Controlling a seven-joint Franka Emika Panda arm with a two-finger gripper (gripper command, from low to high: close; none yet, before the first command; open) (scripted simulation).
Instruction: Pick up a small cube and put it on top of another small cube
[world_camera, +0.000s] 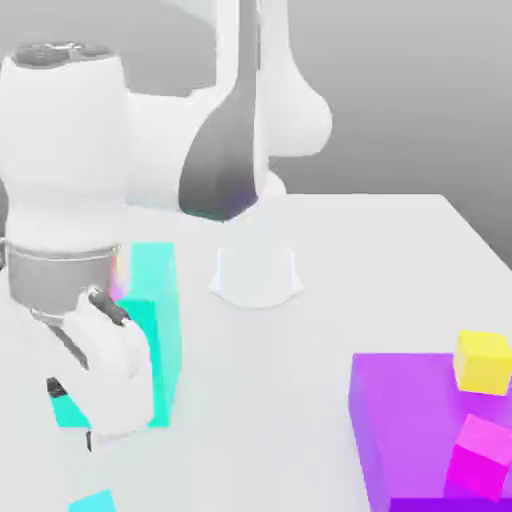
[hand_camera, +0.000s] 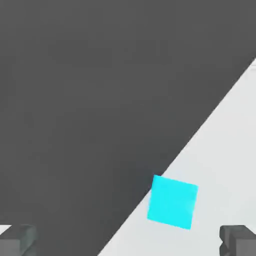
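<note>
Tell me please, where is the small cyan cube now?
The small cyan cube lies at the exterior view's bottom edge, toward its left, below the gripper.

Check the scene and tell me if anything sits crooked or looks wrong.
Mostly fine. The small pink cube sits askew on the purple block, turned differently from the yellow cube. The small cyan cube looks very near the table's edge in the hand view, so it might be easily knocked off.
</note>
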